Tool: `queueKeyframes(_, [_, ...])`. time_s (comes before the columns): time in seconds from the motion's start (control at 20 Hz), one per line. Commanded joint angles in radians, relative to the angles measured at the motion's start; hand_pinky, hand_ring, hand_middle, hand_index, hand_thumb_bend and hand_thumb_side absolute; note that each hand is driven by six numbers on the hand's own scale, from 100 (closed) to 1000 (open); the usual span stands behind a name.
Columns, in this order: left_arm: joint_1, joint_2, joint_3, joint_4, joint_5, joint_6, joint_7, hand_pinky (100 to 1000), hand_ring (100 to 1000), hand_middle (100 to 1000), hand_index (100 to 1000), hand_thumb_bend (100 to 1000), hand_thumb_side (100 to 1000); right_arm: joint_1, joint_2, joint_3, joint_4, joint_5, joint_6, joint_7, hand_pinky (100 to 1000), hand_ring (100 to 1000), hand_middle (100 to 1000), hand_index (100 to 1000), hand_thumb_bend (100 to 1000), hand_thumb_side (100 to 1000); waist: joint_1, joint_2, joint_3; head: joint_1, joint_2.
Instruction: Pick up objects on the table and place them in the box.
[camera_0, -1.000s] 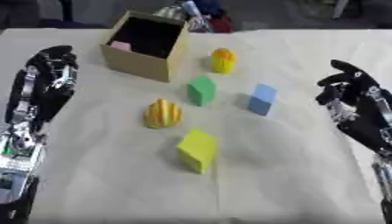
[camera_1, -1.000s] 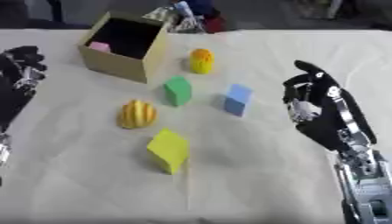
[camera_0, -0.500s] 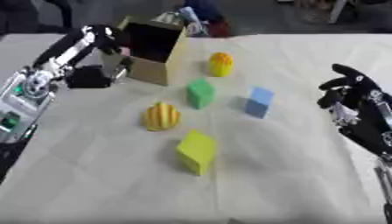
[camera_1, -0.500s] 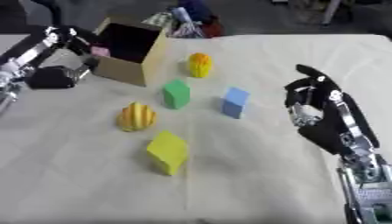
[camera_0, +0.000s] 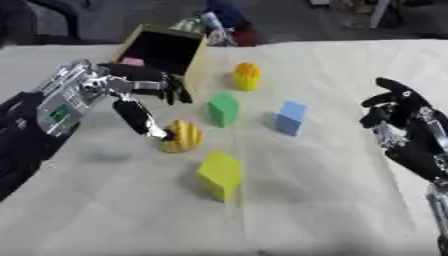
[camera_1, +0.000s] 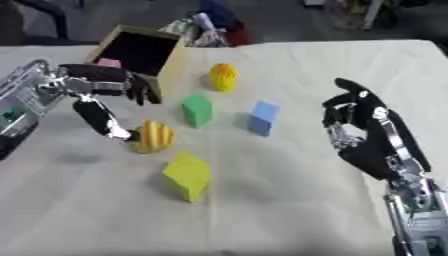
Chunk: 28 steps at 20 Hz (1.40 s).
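A tan box (camera_0: 194, 60) with a dark inside stands at the back left, something pink (camera_0: 132, 61) in it. On the cloth lie a ridged yellow-orange piece (camera_0: 183, 136), a green block (camera_0: 223, 109), a blue block (camera_0: 290, 117), a yellow block (camera_0: 220, 174) and a small yellow-orange ridged piece (camera_0: 247, 76). My left hand (camera_0: 140, 95) is spread above the ridged piece, thumb tip still above its left side, fingers reaching past it toward the box. My right hand (camera_1: 367, 134) hangs open at the right, holding nothing.
A white cloth (camera_0: 324, 195) covers the table. Coloured clutter (camera_0: 213, 27) lies behind the box at the far edge. The cloth in front of the yellow block is bare.
My left hand has swung from beside the box down and right to the ridged yellow-orange piece. The right hand has barely moved. The view has shifted slightly.
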Motion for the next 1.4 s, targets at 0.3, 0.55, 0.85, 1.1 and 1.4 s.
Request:
queueKeyframes(0.3, [-0.025, -0.059, 0.013, 0.058, -0.177, 0.009, 0.054, 748, 730, 781, 873, 496, 371, -0.010, -0.012, 0.000, -0.011, -0.006, -0.003, 0.004, 561, 562, 636, 919, 100, 467, 0.008, -0.029, -0.001, -0.005, 0.005])
queueKeyframes(0.55, [-0.013, -0.097, 0.011, 0.099, -0.277, 0.008, 0.114, 733, 713, 775, 867, 516, 361, -0.010, -0.011, 0.000, -0.012, -0.006, -0.003, 0.004, 561, 562, 636, 919, 100, 467, 0.006, -0.027, -0.003, -0.004, 0.005])
queueKeyframes(0.85, [0.002, -0.119, 0.021, 0.139, -0.323, -0.004, 0.161, 597, 555, 614, 742, 405, 132, -0.011, -0.010, 0.000, -0.012, -0.007, -0.004, 0.006, 563, 563, 637, 919, 100, 468, 0.007, -0.026, -0.006, -0.005, 0.005])
queueKeyframes(1.1, [0.003, -0.100, 0.056, 0.122, -0.317, 0.037, 0.312, 416, 369, 404, 544, 267, 110, -0.011, -0.011, -0.002, -0.012, -0.008, -0.003, 0.006, 563, 564, 637, 920, 100, 468, 0.006, -0.025, -0.006, -0.005, 0.005])
queueKeyframes(1.4, [-0.040, -0.006, 0.120, 0.002, -0.198, 0.088, 0.311, 413, 364, 396, 543, 241, 112, -0.010, -0.012, -0.001, -0.010, -0.008, -0.002, 0.005, 563, 564, 637, 920, 100, 466, 0.006, -0.027, -0.004, -0.006, 0.005])
